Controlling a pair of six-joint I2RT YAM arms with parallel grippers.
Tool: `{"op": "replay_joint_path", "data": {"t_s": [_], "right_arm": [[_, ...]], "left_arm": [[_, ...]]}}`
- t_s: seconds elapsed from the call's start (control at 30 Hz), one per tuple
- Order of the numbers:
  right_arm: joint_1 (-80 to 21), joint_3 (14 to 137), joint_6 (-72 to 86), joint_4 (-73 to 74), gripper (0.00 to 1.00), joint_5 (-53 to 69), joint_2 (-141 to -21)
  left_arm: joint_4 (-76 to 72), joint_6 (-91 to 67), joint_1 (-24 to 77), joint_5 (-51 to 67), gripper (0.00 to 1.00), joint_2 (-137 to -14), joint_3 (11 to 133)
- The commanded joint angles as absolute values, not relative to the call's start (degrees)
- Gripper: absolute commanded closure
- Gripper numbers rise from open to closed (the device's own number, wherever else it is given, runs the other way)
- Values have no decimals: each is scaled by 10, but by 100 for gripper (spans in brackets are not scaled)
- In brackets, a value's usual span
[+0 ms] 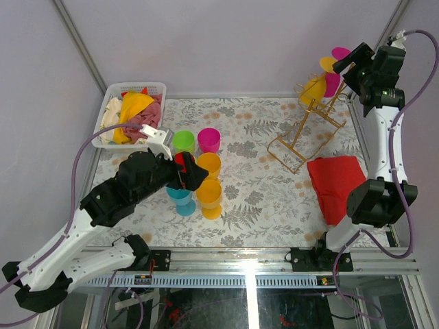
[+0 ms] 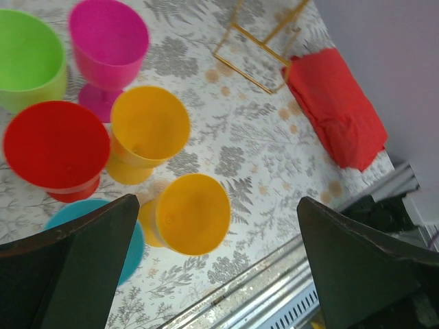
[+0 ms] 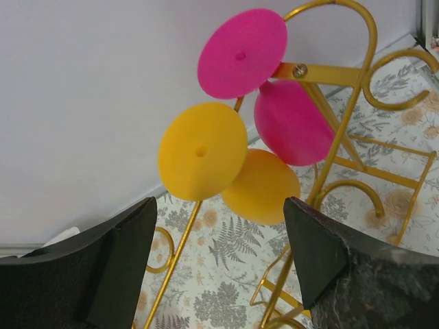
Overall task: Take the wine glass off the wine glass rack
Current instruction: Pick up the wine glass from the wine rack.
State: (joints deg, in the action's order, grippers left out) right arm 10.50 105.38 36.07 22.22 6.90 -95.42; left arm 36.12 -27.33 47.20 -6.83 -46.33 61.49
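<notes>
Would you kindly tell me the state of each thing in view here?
wine glass rack: standing, two glasses hanging.
pink wine glass: hanging upside down on rack.
yellow wine glass: hanging upside down on rack.
left gripper: open, empty.
right gripper: open, empty.
six table glasses: upright.
red cloth: folded flat.

Wine glass rack [image 3: 336,71] back right, glasses [image 1: 314,90] on it, cloth [image 1: 336,181] before it, perhaps touching, basket [image 1: 154,87] back left

Glossy gold metal wine glass rack [image 3: 336,71], smooth matt plastic pink wine glass [image 3: 241,53], soft red cloth [image 1: 335,181], white slatted plastic basket [image 1: 154,86]
</notes>
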Motion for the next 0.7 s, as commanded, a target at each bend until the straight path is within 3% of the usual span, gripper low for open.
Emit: {"op": "replay_joint_path", "data": {"t_s": [0.0,0.4,0.67], "right_arm": [[108,1123,371,209,20,95,-969],[109,1205,387,250,24,77,-1033],[110,1213,396,258,33,84,-1062]], "left_arm": [[368,-289,416,-64,0,-454,621],[381,-265,402,-89,0,-404,639],[385,-261,403,-81,0,-409,645]]}}
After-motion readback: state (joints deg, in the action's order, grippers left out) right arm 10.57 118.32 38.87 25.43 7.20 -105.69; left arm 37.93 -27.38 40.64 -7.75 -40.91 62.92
